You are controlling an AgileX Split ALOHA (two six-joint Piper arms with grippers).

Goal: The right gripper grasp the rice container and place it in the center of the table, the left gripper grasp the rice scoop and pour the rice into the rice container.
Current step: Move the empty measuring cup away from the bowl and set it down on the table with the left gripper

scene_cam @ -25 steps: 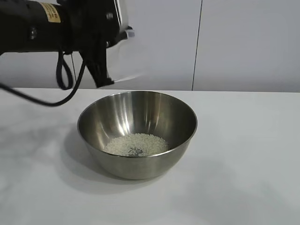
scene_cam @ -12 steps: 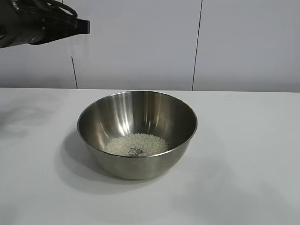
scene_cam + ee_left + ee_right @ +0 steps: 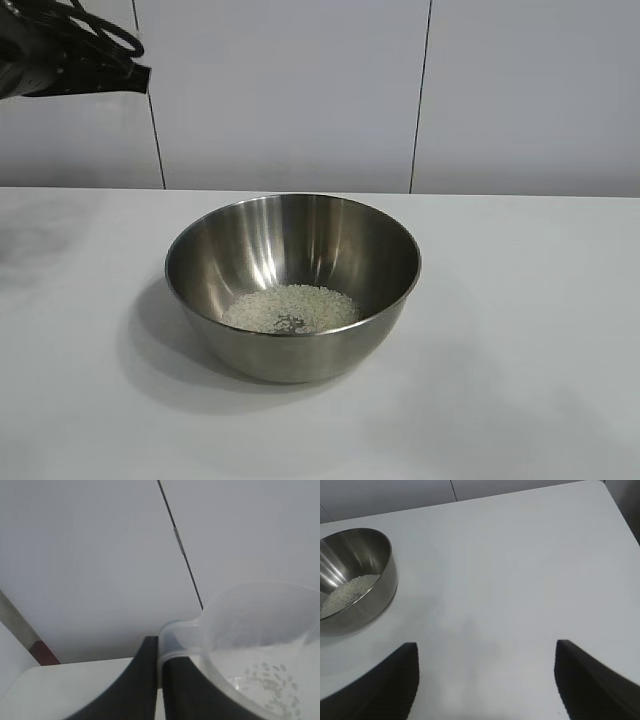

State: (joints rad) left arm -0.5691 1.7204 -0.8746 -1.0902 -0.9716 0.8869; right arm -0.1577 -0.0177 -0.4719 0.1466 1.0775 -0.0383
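The rice container, a wide shiny steel bowl, stands in the middle of the white table with a heap of rice in its bottom. It also shows in the right wrist view. My left gripper is shut on the handle of the clear rice scoop, which has a few grains stuck inside. In the exterior view only the left arm's body shows, high at the far left. My right gripper is open and empty above bare table, off to the side of the bowl.
A white panelled wall with dark vertical seams runs behind the table. The table's corner and edge show in the right wrist view.
The left arm has lifted and drawn back to the left, away from above the bowl, carrying the scoop out of the exterior view. The bowl and rice have not moved.
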